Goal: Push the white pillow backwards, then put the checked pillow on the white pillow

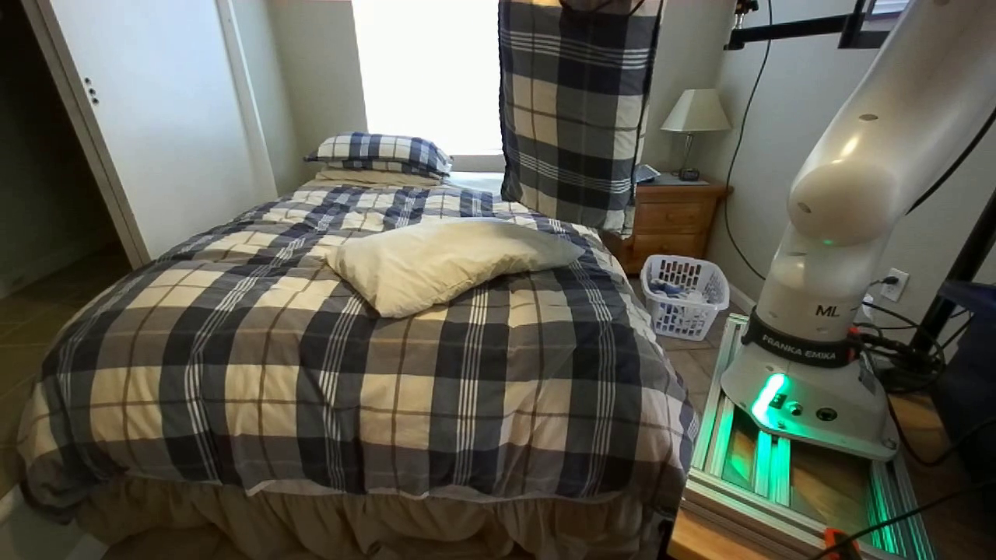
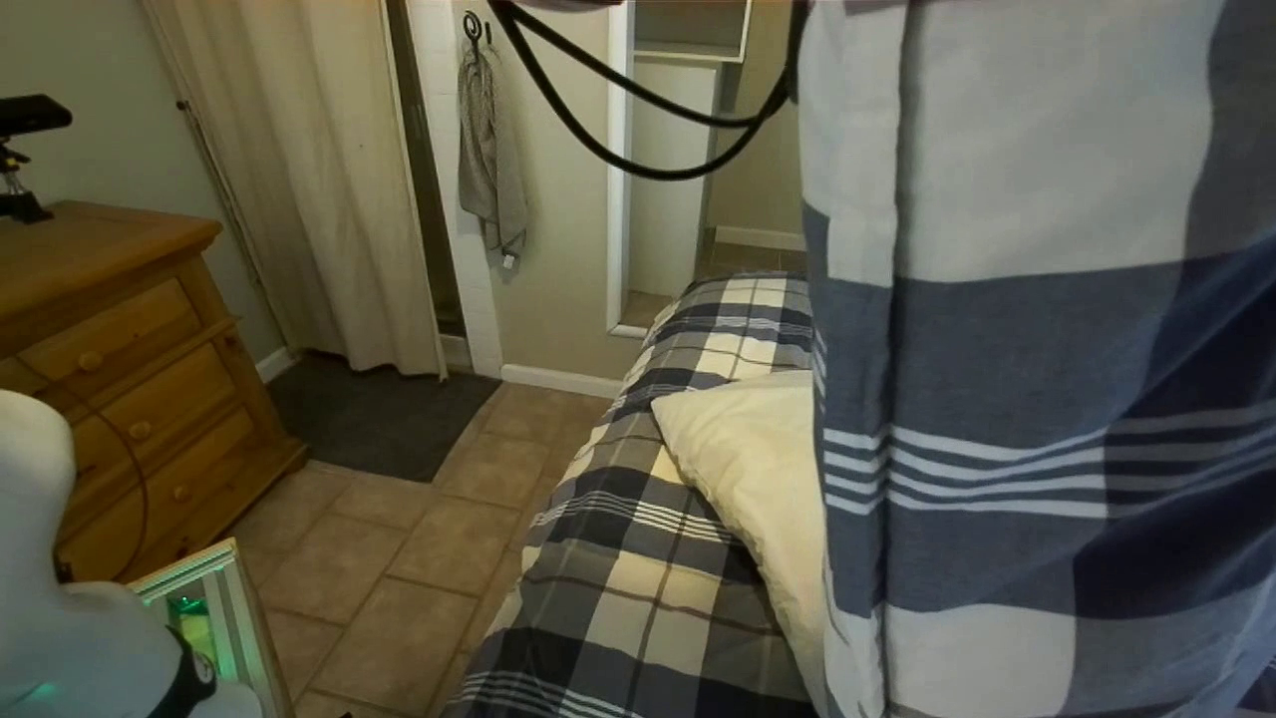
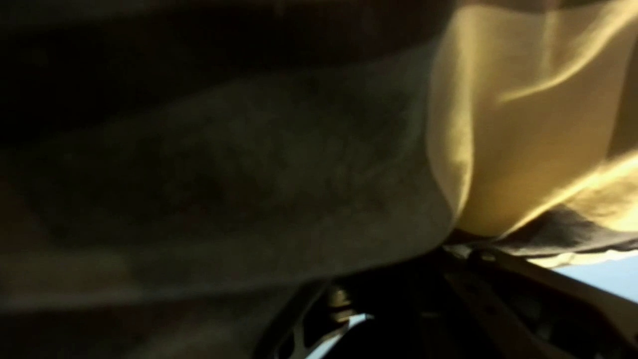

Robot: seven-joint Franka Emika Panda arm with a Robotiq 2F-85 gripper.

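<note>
The checked pillow point(image 1: 580, 117) hangs upright at the top of the frame, right of centre, in an exterior view, suspended from the gripper point(image 3: 452, 253). The jaws are closed on its cloth: in the wrist view, the bunched fabric meets them below and right of centre, with much of that area dark. In an exterior view the same pillow fills the right side, hiding part of the white pillow point(image 2: 753, 479).

That cream pillow lies on the plaid bedspread point(image 1: 272, 373), mid-frame, its right end just below the hanging pillow in the picture; whether the two touch, I cannot tell. Farther up, left of centre, rests another plaid pillow point(image 1: 381, 149). At right, the arm point(image 1: 832, 210) rises past a laundry basket point(image 1: 681, 323) and a nightstand point(image 1: 673, 220) bearing a lamp point(image 1: 695, 113).
</note>
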